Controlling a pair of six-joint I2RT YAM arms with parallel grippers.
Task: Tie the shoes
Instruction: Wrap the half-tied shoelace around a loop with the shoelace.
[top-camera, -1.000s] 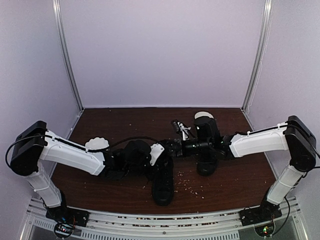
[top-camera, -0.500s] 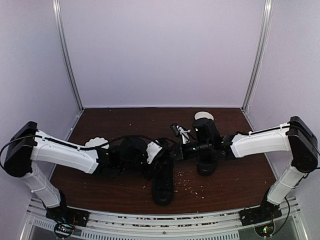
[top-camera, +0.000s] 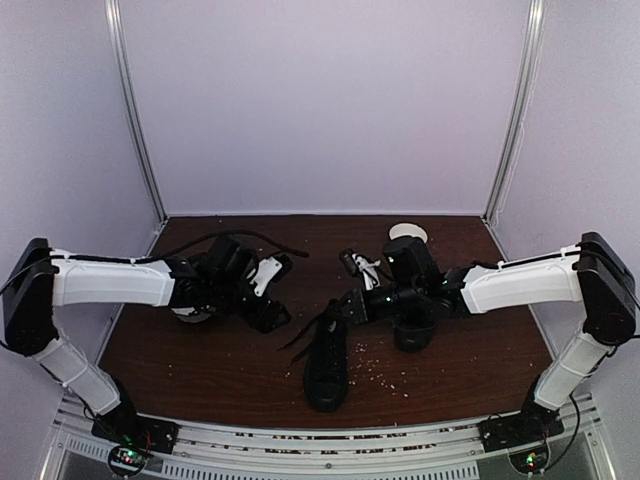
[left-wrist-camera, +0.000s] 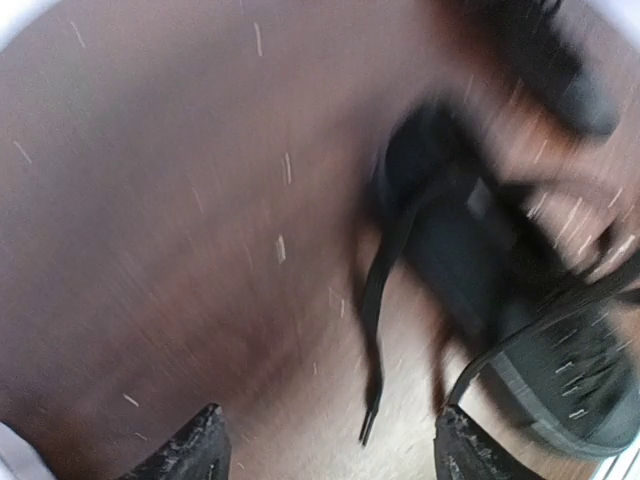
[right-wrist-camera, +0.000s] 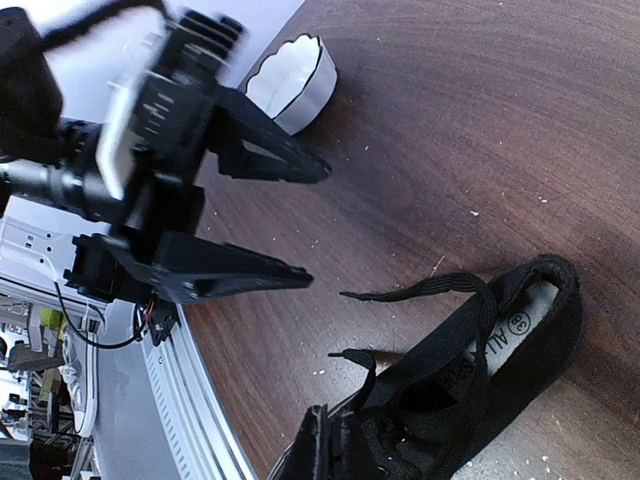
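Hovering over the dark wood worktop (top-camera: 200, 355), the left claw (right-wrist-camera: 315, 222) has its two fingers spread wide with nothing between them, well apart from the nearer black sneaker (top-camera: 325, 365). That shoe lies centre-front, toe toward the arm bases, with its thin black lace (right-wrist-camera: 420, 290) trailing loose (one end lies out flat). The right claw (top-camera: 345, 303) is pressed together at the laces by the sneaker's opening; whether it pinches one, I cannot tell. The second sneaker (top-camera: 413, 335) lies under the right arm. One white bowl (top-camera: 405, 232) sits behind it, and a scalloped white bowl (right-wrist-camera: 295, 80) sits near the left arm.
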